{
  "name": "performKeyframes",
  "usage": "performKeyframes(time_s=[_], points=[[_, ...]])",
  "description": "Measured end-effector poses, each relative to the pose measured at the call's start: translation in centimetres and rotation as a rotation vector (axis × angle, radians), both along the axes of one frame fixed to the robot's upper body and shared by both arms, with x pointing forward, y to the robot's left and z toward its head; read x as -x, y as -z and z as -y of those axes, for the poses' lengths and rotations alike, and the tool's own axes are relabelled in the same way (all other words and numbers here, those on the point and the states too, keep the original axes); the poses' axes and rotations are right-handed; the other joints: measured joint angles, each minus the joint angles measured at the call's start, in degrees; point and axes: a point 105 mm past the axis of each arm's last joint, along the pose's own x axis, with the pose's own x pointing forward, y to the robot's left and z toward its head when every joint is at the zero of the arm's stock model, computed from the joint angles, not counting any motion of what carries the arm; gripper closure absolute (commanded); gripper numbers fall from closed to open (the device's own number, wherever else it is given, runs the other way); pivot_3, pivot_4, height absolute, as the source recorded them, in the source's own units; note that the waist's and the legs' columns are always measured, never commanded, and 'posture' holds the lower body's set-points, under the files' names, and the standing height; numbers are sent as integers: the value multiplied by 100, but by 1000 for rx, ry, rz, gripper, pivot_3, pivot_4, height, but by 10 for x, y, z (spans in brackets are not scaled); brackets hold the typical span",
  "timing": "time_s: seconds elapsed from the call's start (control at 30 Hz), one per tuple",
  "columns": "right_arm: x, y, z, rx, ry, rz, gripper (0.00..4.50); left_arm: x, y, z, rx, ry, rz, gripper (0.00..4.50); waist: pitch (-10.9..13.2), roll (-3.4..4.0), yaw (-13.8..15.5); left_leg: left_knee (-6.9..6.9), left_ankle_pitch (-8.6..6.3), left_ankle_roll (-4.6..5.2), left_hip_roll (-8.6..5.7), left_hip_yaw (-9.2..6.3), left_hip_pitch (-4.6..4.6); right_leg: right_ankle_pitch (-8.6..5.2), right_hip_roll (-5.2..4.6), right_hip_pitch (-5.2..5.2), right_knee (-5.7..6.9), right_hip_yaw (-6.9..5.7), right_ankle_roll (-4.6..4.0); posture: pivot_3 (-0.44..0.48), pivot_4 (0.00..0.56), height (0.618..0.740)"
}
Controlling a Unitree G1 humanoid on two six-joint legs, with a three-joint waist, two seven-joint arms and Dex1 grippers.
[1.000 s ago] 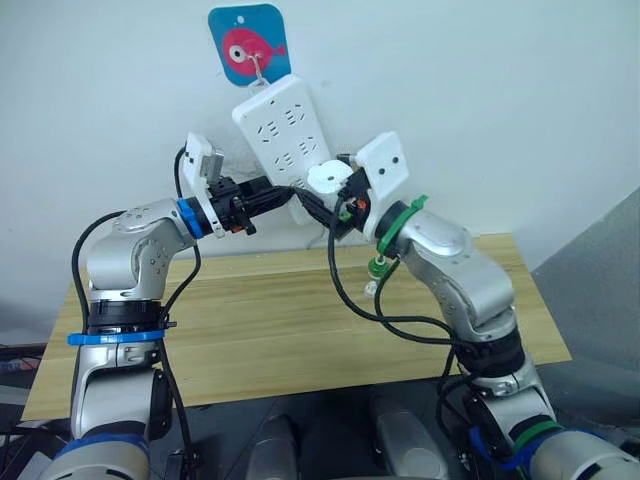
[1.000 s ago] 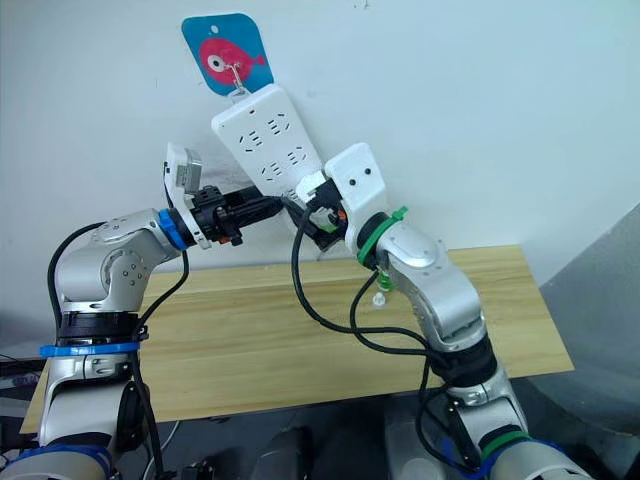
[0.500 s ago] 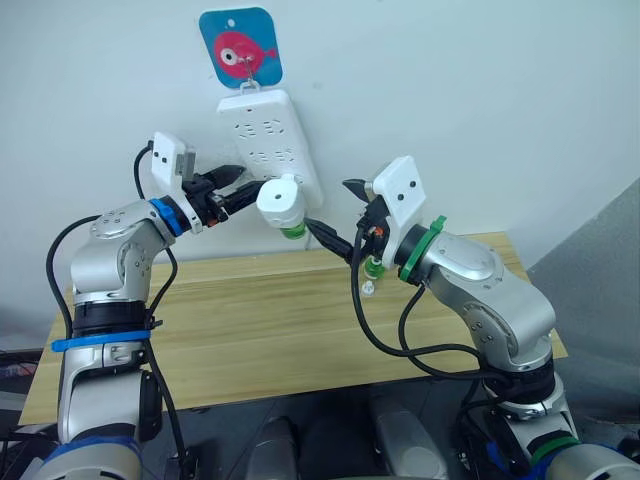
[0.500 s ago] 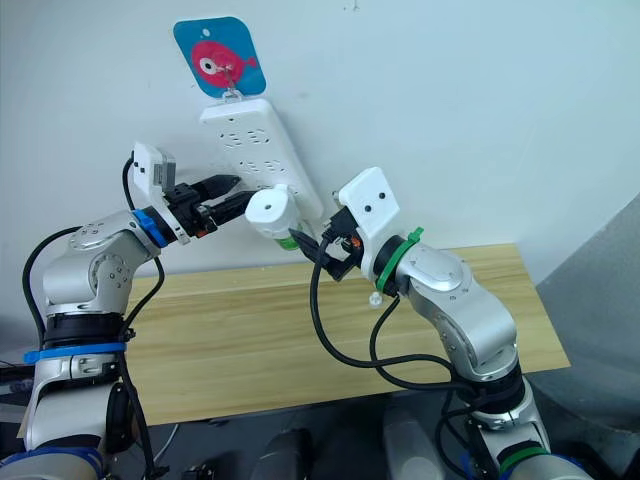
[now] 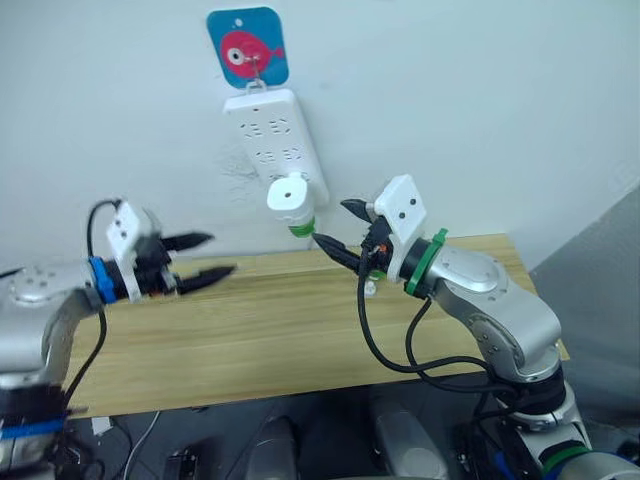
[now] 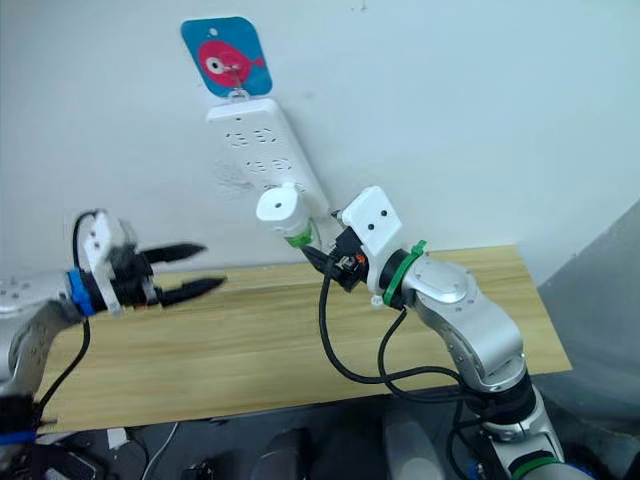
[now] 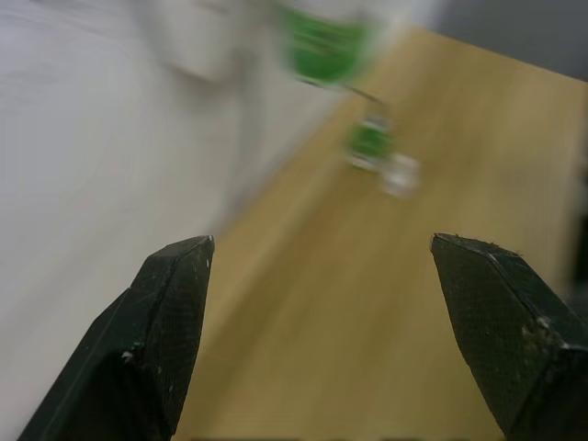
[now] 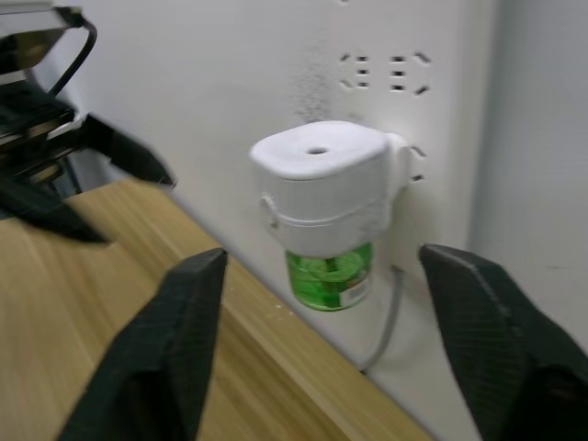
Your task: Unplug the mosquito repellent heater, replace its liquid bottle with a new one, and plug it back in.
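1. The mosquito repellent heater (image 8: 322,179) sits plugged into the lower end of the white power strip (image 5: 274,135), which hangs on the wall above the wooden table (image 5: 270,330).
2. A green liquid bottle (image 8: 329,274) is fitted under the heater's white body; its label shows small print that is too blurred to read. A round vent hole sits on the heater's top face.
3. The power strip hangs from a hook on a blue hanger plate (image 5: 247,46) printed with a pink fish; no writing can be made out on it.
4. The right gripper (image 5: 340,228) is close to the heater, just to its right, with its two black fingers spread wide, one on either side of the heater in the right wrist view, and holding nothing.
5. The left gripper (image 5: 205,257) is well apart from the heater, out over the left part of the table, its fingers (image 7: 165,331) wide apart and empty.
6. A second small green bottle (image 7: 378,158) stands on the table near the wall, below the heater.
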Motion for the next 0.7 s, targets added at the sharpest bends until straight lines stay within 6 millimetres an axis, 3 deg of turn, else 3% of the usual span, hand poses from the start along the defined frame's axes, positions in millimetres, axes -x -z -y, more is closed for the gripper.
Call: performKeyframes(time_s=[0.1, 0.2, 0.23, 0.4, 0.7], points=[[7, 2, -9, 4, -59, 3, 3086, 21, -5, 30, 32, 110, 4, 498, -2, -3, 158, 10, 1, 0, 0, -7, 6, 0, 7, 12, 2, -4, 0, -47, 164, 725], [12, 4, -16, 17, -95, 16, 4265, 29, -14, 50, 105, 119, 69, 498, -9, -15, 256, 13, 1, 0, -1, -3, 9, 0, 8, 16, 0, 0, 0, -42, 165, 725], [12, 4, -16, 19, -97, 19, 4472, 30, -15, 53, 120, 118, 71, 498, -11, -19, 264, 13, 0, 0, -1, -4, 9, 0, 8, 15, 0, -1, 0, -40, 165, 725], [0, 10, -19, 45, -44, 26, 4472, 39, -16, 63, 161, 111, 81, 498, -19, -30, 265, 9, 0, 0, 2, -5, 10, 0, 10, 14, 1, -1, -1, -43, 163, 725], [-17, 12, -24, 46, 35, 48, 4472, 41, -16, 61, 198, 79, 157, 498, -21, -33, 272, 9, 0, 0, 2, -3, 9, 0, 11, 13, -1, 0, -1, -38, 162, 725]])
